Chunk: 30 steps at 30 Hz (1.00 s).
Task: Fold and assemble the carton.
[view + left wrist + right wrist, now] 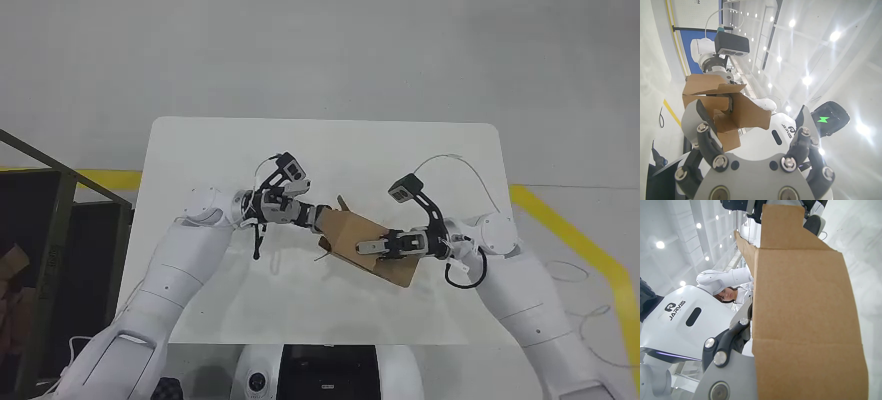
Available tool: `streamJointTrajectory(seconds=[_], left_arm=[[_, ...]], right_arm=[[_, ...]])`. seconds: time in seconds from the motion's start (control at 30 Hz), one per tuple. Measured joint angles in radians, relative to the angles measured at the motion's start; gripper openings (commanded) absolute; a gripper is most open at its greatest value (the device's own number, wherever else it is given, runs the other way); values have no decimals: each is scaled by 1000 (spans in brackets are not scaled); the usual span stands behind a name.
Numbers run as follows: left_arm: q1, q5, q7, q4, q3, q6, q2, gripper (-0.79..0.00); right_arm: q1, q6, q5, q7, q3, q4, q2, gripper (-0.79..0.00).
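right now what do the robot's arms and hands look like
The left arm and right arm have glossy white shells, black near the wrists. Each wrist carries a dark box camera; a thin white cable loops from the right one. The left hand has a grey screwed base, black linkages and white-backed fingers.

L arm bent at elbow, forearm angled in twd table centre, wrist cam on top. L gripper jaws spread wide, nothing btwn them. R arm mirrors it, forearm pointing in twd L. R gripper lies near flat, clamped on carton panel, one finger pressed vs its edge. Both grippers close together, tips facing.
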Motion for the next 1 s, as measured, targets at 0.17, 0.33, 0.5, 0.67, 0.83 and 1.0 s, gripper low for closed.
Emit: streamJointTrajectory(seconds=[0.17,0.33,0.5,0.67,0.83,1.0], left_arm=[[1,2,-2,-14,8,6,-2,0],[-7,1,-1,-13,23,8,-6,0],[-16,-1,-4,-4,33,7,-10,0],[-24,-1,-7,4,37,6,-12,0],[-27,3,2,12,30,-2,-12,0],[-19,-3,6,10,7,-10,-7,0]], right_arm=[[4,-4,5,-4,-9,0,2,-785],[6,-10,17,-10,-11,7,4,-785],[8,-11,22,-11,-16,8,6,-785],[12,-13,29,-13,-19,13,7,-785],[15,-15,41,-15,-24,18,8,-785],[11,-15,67,-15,-13,25,12,-785]])
